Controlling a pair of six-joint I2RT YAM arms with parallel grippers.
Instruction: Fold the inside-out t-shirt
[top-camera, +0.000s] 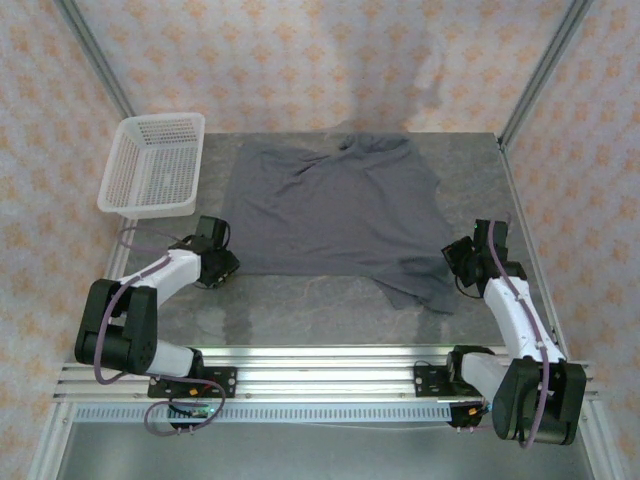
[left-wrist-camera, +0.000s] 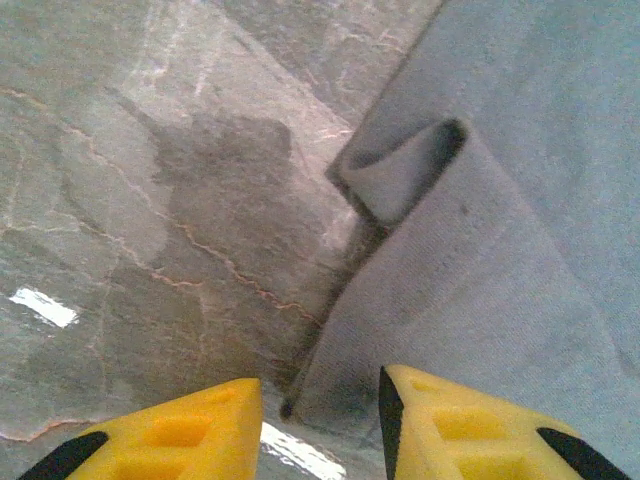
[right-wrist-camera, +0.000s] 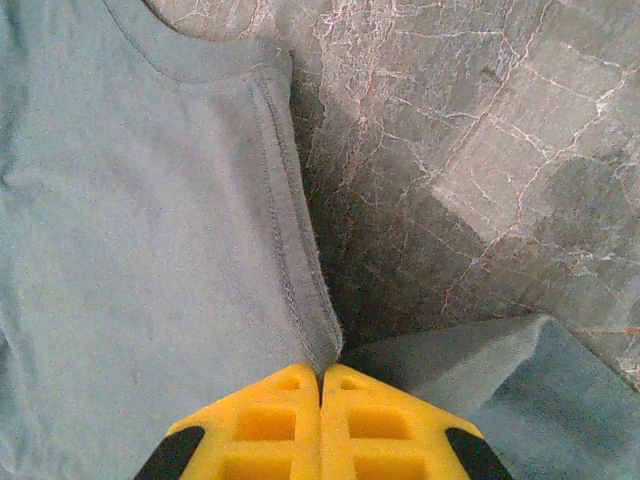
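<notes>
The counter under me is grey stone veined with pale cracks, dull except for a few bright glints. Papered walls in a peach pattern close it in, with metal frame posts slanting up at the far corners. A white mesh basket sits beyond my left end effector, well apart from it, at the far-left corner.

The t-shirt lies spread flat between my two end effectors, dark grey and wrinkled. It sits roughly square to the counter. Its straight near edge runs left to right from my left end effector toward my right end effector, and a loose flap juts nearer just inside the right one. Creases bunch along its far edge; I cannot tell which end is the neck.

My left end effector is spread. The shirt's edge lies in the gap between the yellow fingers, and a small curl of cloth stands just ahead. My right end effector is pressed together, pinching a stitched seam edge of the shirt. Flat cloth is to its left, bare stone is ahead, and a raised fold is to its right.
</notes>
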